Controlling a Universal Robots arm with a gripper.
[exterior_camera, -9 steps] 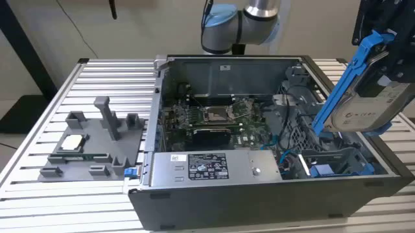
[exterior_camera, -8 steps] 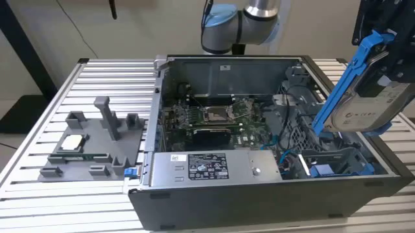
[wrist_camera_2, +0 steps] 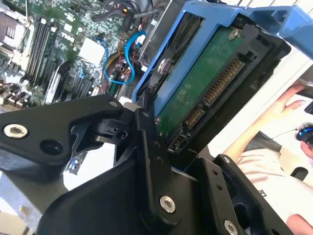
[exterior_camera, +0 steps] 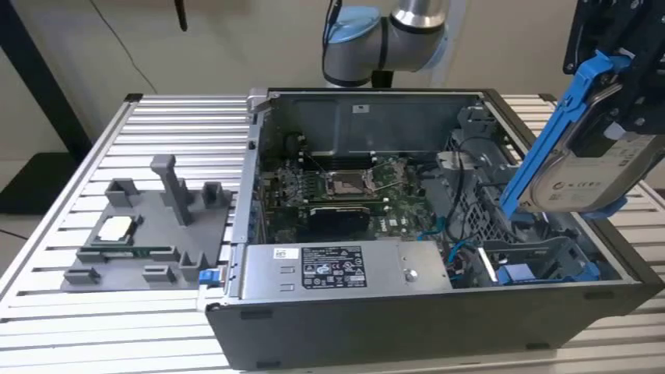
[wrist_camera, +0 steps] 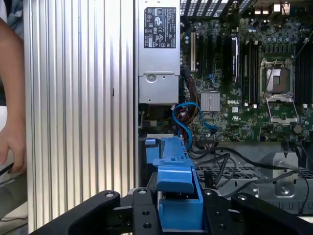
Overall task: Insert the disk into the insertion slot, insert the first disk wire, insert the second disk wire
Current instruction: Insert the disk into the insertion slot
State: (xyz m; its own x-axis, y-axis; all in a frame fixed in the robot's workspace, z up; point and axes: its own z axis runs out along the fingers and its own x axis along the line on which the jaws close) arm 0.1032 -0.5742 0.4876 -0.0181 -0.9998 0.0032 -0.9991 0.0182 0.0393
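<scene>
The tool (exterior_camera: 624, 128) grips one disk (exterior_camera: 578, 178), tilted at two o'clock in the exterior view, clear of the one insertion slot (exterior_camera: 540, 261) at four o'clock (label showing here; the second wrist view shows its green circuit board (wrist_camera_2: 205, 83)). The first wrist view adds one person's hand (wrist_camera: 12, 142).

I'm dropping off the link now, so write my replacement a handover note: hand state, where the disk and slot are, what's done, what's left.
Hand: shut on the disk, holding it tilted in the air above the case, at the exterior view's right.
Slot: below the disk inside the case, no disk in it.
Done: disk picked up.
Left: disk into slot, then both wires; the disk's connectors are bare.
Person's arm is beside the table.
</scene>
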